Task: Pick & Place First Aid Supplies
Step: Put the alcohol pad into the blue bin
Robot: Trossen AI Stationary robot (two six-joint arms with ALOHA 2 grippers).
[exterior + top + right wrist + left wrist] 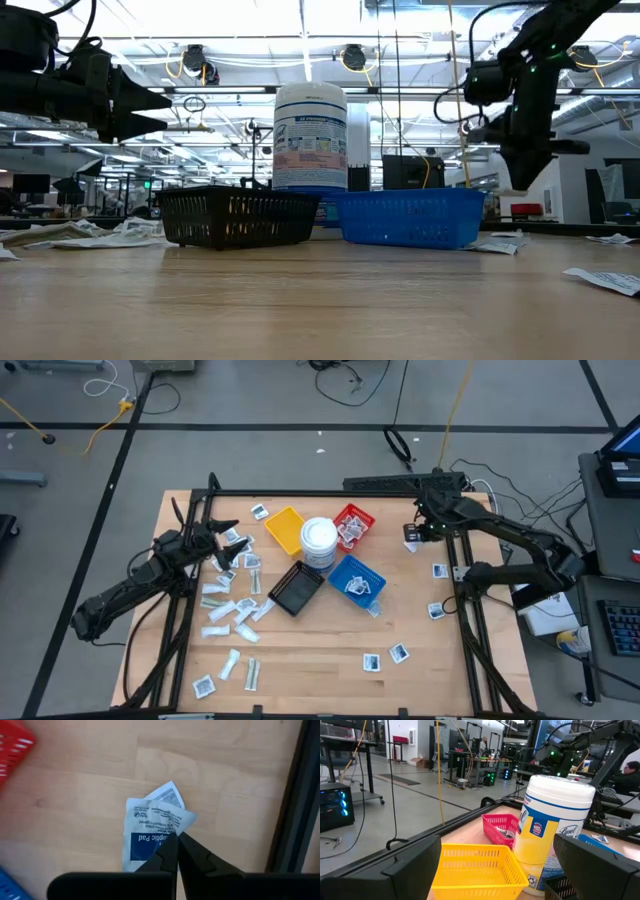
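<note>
A wooden worktop (320,680) carries four small trays around a round white tub (319,541): yellow tray (285,528), red tray (353,524), blue tray (356,580) and black tray (296,589). Small white packets (232,615) lie scattered, most on the left side, a few on the right. The right gripper (176,851) hovers right of the red tray, its jaws pressed together, pinching a white packet with a blue band (150,834) lifted above the wood. The left gripper (226,538) hangs over the left packets, jaws spread wide and empty, facing the yellow tray.
</note>
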